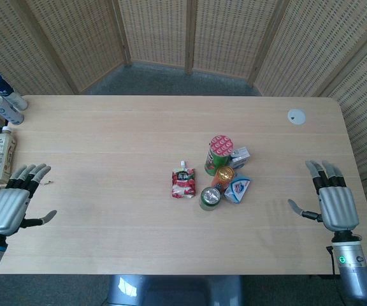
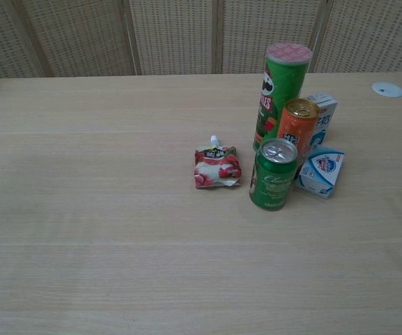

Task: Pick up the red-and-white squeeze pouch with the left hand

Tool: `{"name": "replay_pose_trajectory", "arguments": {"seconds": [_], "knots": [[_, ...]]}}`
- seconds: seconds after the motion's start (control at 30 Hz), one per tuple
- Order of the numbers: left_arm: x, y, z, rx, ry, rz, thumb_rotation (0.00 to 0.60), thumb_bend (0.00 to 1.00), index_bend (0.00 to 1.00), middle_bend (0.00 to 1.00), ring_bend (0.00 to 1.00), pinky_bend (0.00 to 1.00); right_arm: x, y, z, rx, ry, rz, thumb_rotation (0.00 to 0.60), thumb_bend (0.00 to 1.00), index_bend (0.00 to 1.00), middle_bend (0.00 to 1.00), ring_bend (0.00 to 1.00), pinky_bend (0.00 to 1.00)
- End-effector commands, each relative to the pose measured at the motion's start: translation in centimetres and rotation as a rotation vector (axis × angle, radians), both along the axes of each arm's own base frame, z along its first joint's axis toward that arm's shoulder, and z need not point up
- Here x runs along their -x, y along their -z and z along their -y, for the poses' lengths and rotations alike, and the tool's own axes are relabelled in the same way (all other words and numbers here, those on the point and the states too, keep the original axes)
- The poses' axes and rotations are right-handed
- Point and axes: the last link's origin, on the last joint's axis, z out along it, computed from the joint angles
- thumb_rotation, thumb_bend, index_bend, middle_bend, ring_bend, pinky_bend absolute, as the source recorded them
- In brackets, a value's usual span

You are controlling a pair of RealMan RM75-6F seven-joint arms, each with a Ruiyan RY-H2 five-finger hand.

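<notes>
Head view: I see the flat red-and-white squeeze pouch (image 1: 183, 183) lying on the light wooden table (image 1: 107, 140), white cap pointing away from the robot, untouched. My left hand (image 1: 13, 203) sits far left of the pouch near the table's front edge, fingers spread, holding nothing. My right hand (image 1: 332, 201) is far right of the pouch, also spread and empty. Just right of the pouch is a cluster: green metal can (image 1: 209, 197) nearest it, orange can (image 1: 223, 176) behind that, tall green chip tube with red lid (image 1: 218, 153) further back, a small white-and-blue carton (image 1: 239, 155) and a blue-white wedge-shaped pack (image 1: 237, 189) on the cluster's far side. Chest view: pouch (image 2: 217, 167) lies apart from the green can (image 2: 273, 174), a clear gap between; neither hand shows here. Far left of the pouch, bottles (image 1: 2, 127) stand at the table edge. A small white round disc (image 1: 296, 116) lies well back and right of the pouch.
</notes>
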Motion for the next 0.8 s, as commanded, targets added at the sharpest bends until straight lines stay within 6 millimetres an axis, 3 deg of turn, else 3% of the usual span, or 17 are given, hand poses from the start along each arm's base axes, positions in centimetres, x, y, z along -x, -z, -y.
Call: {"name": "replay_pose_trajectory", "arguments": {"seconds": [0.03,0.43,0.8], "knots": [[0.3,0.2,-0.1,0.006,-0.006,-0.002,0.515,0.26,0.06,0.03,0.00,0.00,-0.3,0.2,0.1,-0.006,-0.005,0.002,0.259,0.27,0.00,0.13,0.00,0.00],[-0.6,0.3,-1.4,0.019,0.039,-0.006,0.514,0.27,0.05,0.03,0.00,0.00,-0.1,0.0,-1.0,-0.006,-0.006,0.013,0.259,0.27,0.00,0.13,0.00,0.00],[-4.4,3.2,-6.6,0.120,0.179,-0.074,0.514,0.27,0.05,0.03,0.00,0.00,-0.2,-0.6,-1.8,0.004,-0.006,0.013,0.260,0.26,0.00,0.13,0.00,0.00]]}}
